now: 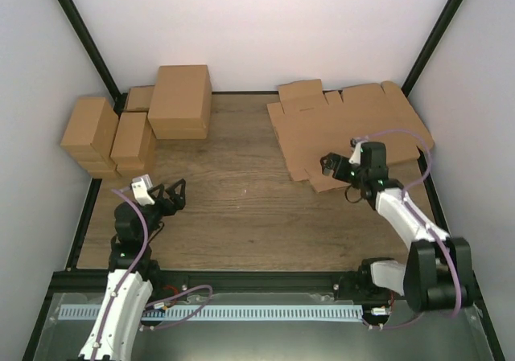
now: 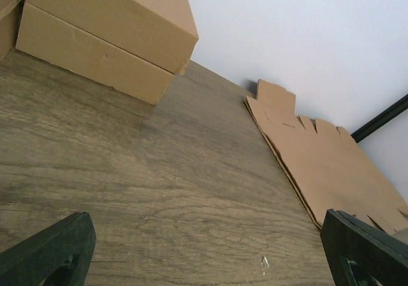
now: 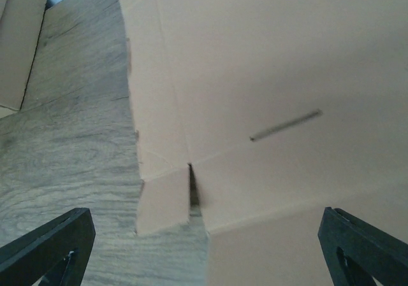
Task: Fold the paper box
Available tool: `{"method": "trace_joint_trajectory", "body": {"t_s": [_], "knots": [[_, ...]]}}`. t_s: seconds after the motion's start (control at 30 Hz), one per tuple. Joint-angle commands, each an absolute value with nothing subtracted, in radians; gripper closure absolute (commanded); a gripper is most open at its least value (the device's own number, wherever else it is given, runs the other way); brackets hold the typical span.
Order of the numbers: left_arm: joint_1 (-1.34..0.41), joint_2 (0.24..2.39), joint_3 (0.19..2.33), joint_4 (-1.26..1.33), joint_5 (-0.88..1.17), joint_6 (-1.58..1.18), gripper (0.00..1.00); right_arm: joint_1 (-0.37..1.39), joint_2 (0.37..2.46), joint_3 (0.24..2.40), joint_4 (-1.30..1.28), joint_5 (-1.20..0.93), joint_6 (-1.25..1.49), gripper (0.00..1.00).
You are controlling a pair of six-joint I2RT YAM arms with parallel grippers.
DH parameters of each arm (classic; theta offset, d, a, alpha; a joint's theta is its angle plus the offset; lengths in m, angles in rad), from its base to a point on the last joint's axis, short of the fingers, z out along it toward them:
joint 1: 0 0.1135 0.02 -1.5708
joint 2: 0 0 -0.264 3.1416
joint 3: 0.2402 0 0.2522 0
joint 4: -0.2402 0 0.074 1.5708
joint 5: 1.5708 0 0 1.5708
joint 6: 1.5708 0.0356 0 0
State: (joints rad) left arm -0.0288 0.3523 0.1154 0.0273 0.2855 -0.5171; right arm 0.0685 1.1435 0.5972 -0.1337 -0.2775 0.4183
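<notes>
The paper box (image 1: 346, 132) is a flat brown cardboard die-cut with flaps and creases, lying on a stack of like sheets at the table's back right. It also shows in the left wrist view (image 2: 325, 165) and fills the right wrist view (image 3: 268, 95), where a small corner flap (image 3: 164, 200) lies beside a slit. My right gripper (image 1: 331, 166) is open and hovers over the sheet's near left edge, holding nothing. My left gripper (image 1: 167, 196) is open and empty over bare wood at the near left, far from the sheet.
Folded brown cartons stand at the back left: a large one (image 1: 180, 100) and several smaller ones (image 1: 109, 136). The large carton also shows in the left wrist view (image 2: 108, 34). Black frame posts stand at the table's back corners (image 1: 434, 35).
</notes>
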Motion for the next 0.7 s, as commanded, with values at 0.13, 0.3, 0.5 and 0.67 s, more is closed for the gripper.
{"method": "trace_joint_trajectory", "body": {"t_s": [0.13,0.3,0.5,0.67], "knots": [[-0.032,0.349,0.1,0.06,0.3,-0.51,0.0,0.308,1.467,0.925,-0.253,-0.102,0.29,0.0],[-0.033,0.348,0.1,0.056,0.298,-0.511,0.0,0.406,1.65,1.105,-0.349,0.028,0.235,0.01],[-0.032,0.343,0.098,0.055,0.302,-0.511,0.0,0.468,1.764,1.168,-0.421,0.163,0.204,0.03],[-0.032,0.339,0.097,0.054,0.303,-0.51,0.0,0.499,1.807,1.174,-0.436,0.231,0.199,0.04]]}}
